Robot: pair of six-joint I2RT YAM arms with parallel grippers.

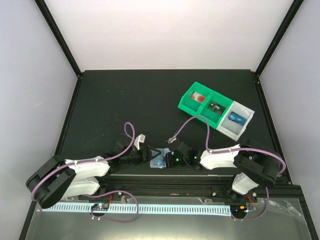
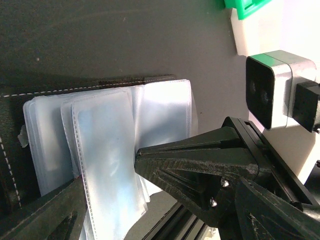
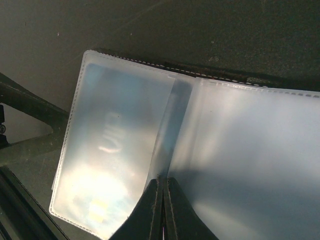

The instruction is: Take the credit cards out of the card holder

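The black counter (image 1: pixel 125 100) carries a green-and-grey compartment tray (image 1: pixel 184 104) at its far right, well apart from both arms; the arms reach in from the near edge and meet at the near middle, where the card holder (image 1: pixel 159 161) lies open on the counter between them.

The left gripper (image 2: pixel 106 172) has its jaws spread wide, one dark finger (image 2: pixel 200 170) on each side of a loose clear sleeve of the holder; I cannot tell whether either finger presses on it. The right gripper (image 3: pixel 162 182) is closed tight, its two fingers pinching the lower edge of a translucent sleeve leaf near the holder's fold.

The holder shows a dark stitched edge along its far side and several pale blue-grey plastic sleeves fanned over one another; in the right wrist view, one credit card (image 3: pixel 107 150) with faint white markings sits inside the sleeve left of the fold.

In the tray, a bright-blue credit card (image 1: pixel 237 119) lies in the grey end compartment; a dark green item (image 1: pixel 216 106) sits in the middle compartment, and a red-and-white item (image 1: pixel 200 97) in the far green one.
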